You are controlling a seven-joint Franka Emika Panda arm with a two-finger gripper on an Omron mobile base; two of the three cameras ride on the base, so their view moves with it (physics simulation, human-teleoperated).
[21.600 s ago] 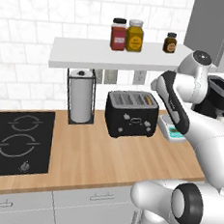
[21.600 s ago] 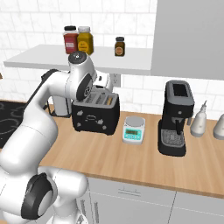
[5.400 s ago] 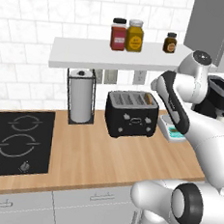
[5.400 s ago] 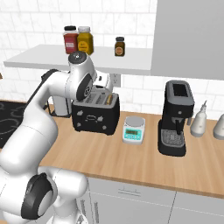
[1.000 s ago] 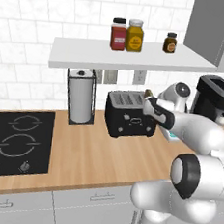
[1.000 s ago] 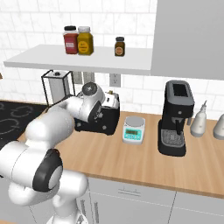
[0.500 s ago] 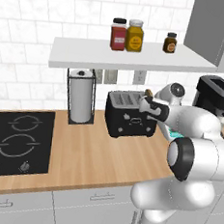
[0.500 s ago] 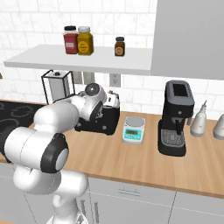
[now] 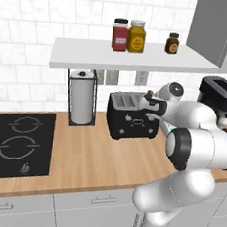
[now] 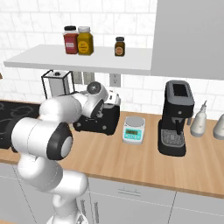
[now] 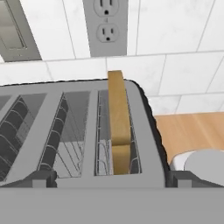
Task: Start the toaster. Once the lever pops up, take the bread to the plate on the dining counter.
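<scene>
Wood worktop [image 9: 86, 157] is carrying everything here, running under a white wall shelf [image 9: 91, 54] with three jars. Toward its right end the black coffee machine [image 10: 176, 118] is standing, a small kitchen scale [image 10: 133, 129] sitting between it and the black toaster [image 9: 132, 115]. Just over the toaster's right end the gripper [image 9: 148, 100] is hovering with jaws spread fully wide, gripping nothing. One tan slice of bread [image 11: 119, 118] is standing upright in the toaster's right-hand slot, poking above the silver-grey top
</scene>
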